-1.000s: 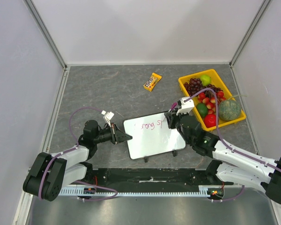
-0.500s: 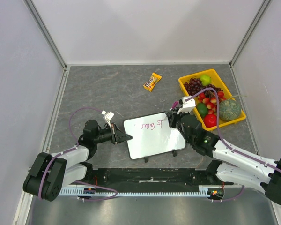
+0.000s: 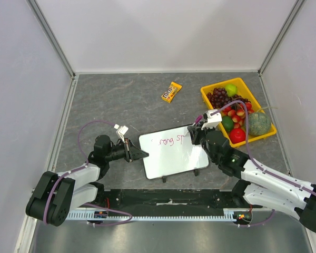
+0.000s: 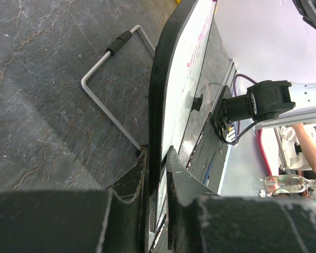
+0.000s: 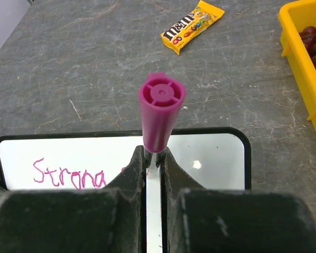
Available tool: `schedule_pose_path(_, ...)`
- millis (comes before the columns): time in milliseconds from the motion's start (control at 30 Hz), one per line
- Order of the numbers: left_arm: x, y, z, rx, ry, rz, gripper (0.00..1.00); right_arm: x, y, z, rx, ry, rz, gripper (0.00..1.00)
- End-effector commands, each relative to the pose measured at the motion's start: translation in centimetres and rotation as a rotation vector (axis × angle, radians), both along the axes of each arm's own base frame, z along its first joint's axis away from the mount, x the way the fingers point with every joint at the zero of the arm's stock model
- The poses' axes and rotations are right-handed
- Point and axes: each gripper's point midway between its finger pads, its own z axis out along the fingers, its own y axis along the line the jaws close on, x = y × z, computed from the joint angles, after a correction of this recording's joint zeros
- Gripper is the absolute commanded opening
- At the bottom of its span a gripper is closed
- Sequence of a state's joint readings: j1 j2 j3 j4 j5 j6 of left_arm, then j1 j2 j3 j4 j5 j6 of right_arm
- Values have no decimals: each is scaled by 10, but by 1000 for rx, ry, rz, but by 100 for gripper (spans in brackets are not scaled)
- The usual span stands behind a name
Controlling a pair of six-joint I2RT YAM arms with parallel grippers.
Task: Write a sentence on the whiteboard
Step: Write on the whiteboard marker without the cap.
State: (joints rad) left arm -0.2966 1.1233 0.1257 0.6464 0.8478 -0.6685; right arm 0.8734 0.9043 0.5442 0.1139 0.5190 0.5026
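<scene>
The whiteboard (image 3: 174, 155) lies in the middle of the table, white with a thin black rim. Pink writing (image 3: 172, 140) runs along its far part; in the right wrist view it reads "Strong" (image 5: 68, 176) with more hidden behind my fingers. My left gripper (image 3: 143, 154) is shut on the board's left edge (image 4: 158, 116). My right gripper (image 3: 195, 130) is shut on a magenta marker (image 5: 159, 113), held upright over the board's far right part (image 5: 210, 158), cap end toward the camera.
A yellow tray (image 3: 213, 88) of fruit stands at the right, close beside my right arm. A candy packet (image 3: 172, 91) lies beyond the board, also in the right wrist view (image 5: 192, 26). A wire stand (image 4: 108, 95) shows under the board.
My right gripper has shifted slightly to the right along the board's far edge with the marker, and the writing after "Strong" has grown a little. The left arm has not moved.
</scene>
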Motion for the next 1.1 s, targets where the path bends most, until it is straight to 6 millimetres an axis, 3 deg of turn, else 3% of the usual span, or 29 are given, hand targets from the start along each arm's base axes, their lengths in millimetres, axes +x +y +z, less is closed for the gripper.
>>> schedule_pose_path(0, 3, 8, -19, 63, 31, 50, 2, -4, -2, -12, -26, 24, 14, 0)
schedule_pose_path(433, 2, 7, -19, 62, 33, 49, 2, -2, 13, -1, 56, 14, 52, 0)
schedule_pose_path(700, 2, 8, -19, 62, 32, 51, 2, -8, -2, 34, 154, -61, 26, 0)
schedule_pose_path(1067, 2, 8, -19, 62, 26, 52, 2, 6, -10, 34, 92, -51, -30, 0)
